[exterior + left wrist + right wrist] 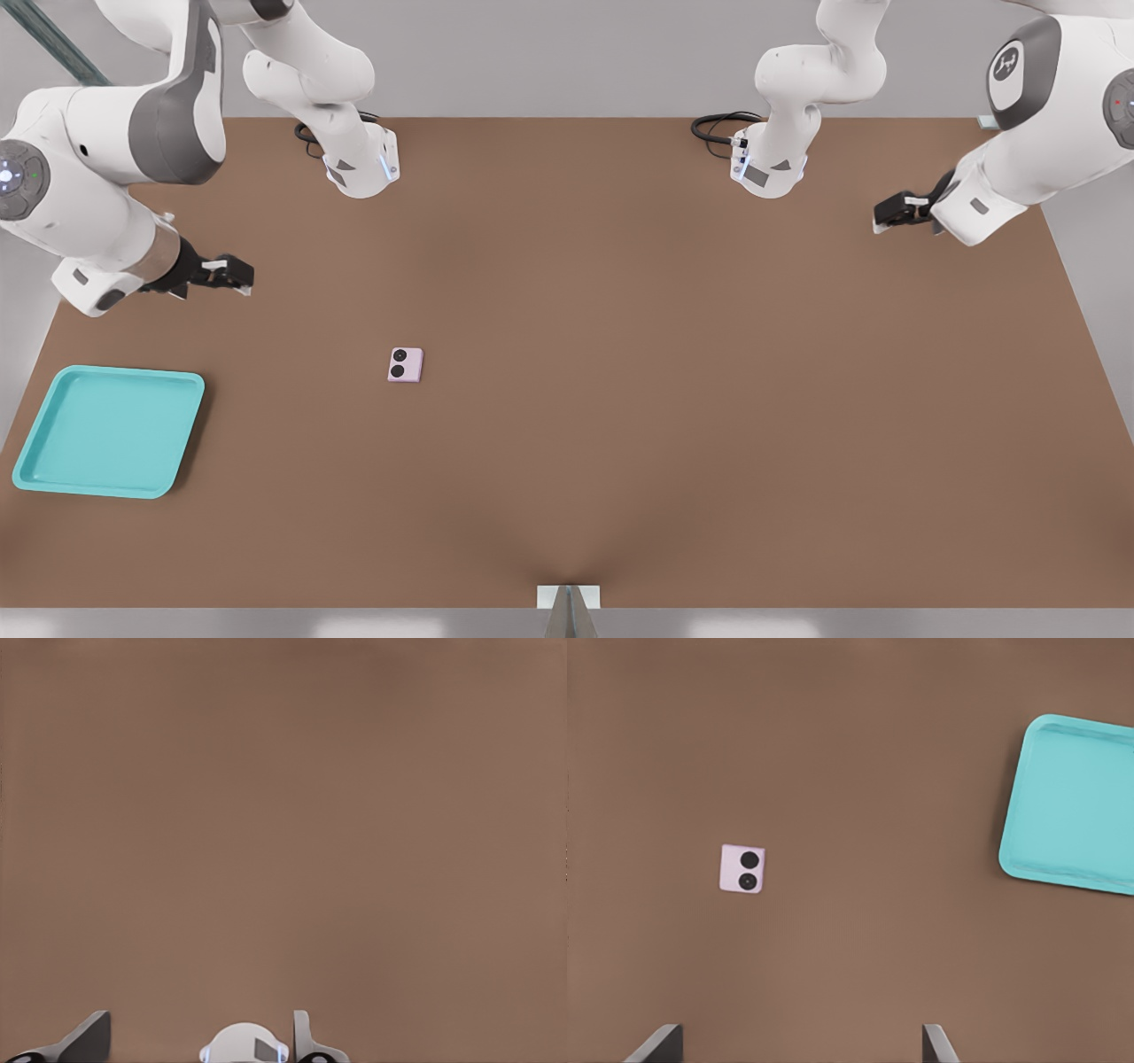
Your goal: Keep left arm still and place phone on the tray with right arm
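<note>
Lying well apart from open-fingered gripper (237, 275): phone (405, 364).

You are looking at a brown desk (620, 425) that is filling most of the front view. Black cables (719, 128) are lying coiled on its far part. A small pale bracket (568, 597) is sitting at its near edge. A grey floor (1099, 266) is showing around the desk.

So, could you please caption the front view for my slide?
Open gripper hovers above the brown table; phone lies lens-up, apart from the turquoise tray.
</note>
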Robot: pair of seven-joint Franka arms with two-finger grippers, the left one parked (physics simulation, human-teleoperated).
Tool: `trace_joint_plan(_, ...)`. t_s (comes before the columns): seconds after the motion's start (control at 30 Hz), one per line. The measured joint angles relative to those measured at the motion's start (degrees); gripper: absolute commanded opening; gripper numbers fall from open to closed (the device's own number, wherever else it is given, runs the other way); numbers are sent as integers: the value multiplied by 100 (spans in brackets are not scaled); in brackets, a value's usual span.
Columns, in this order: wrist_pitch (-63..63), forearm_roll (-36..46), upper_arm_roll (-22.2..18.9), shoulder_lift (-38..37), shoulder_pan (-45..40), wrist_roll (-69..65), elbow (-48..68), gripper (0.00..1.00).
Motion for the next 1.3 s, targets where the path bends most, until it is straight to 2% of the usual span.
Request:
trace_joint_plan(0.13, 653, 62, 102, 467, 17, 72, -178, 100)
trace_joint_plan(0.27, 1769, 76, 467, 434, 439, 341, -1821, 100)
trace_joint_plan(0.53, 4169, 90, 538, 970, 402, 850, -3546, 100)
trace_joint_plan(0.7, 5241, 103, 670, 1547, 434, 1182, -3656, 100)
trace_joint_plan(0.8, 5625, 104, 760, 1622, 432, 1368, -3744, 100)
trace_joint_plan(1.0, 6057, 99, 787, 1621, 404, 1661, -4237, 100)
trace_joint_plan(1.3, 6508, 76, 787, 2025, 417, 1951, -4292, 100)
